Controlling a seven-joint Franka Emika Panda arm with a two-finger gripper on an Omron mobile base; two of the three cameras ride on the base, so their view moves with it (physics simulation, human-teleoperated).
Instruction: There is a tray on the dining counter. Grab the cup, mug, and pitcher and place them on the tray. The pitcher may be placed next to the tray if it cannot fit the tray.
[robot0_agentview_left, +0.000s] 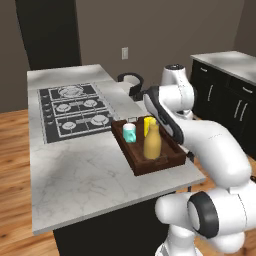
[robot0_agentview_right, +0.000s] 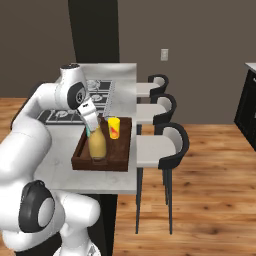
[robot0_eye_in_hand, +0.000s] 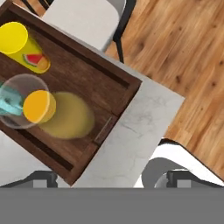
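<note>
Tray (robot0_agentview_left: 150, 162), dark brown wood, low rim: rests on the dining counter (robot0_agentview_left: 85, 175) at its edge nearest the stools, to the right of the black cooktop (robot0_agentview_left: 75, 110). It carries all three vessels.

Mug (robot0_agentview_left: 129, 132), teal, pale rim: upright in the tray's far left part as seen in the left base view, just beside the pitcher.

Pitcher (robot0_agentview_left: 152, 142), amber, rounded body and narrower neck: upright at the near end of the tray, tallest of the three. From the hand view its round mouth (robot0_eye_in_hand: 38, 106) shows from above, with the body spreading beneath.

Cup (robot0_agentview_left: 148, 125), yellow tumbler with a red mark on its side: upright on the tray behind the pitcher, toward the far rim; apart from the pitcher in the right base view.

Gripper (robot0_agentview_right: 91, 125): hangs over the tray above the pitcher, fingers spread wide and holding nothing.

Stools (robot0_agentview_right: 160, 145), white seats with black backs: three in a row along the counter side beyond the tray, over wooden floor (robot0_agentview_right: 210, 190).
</note>
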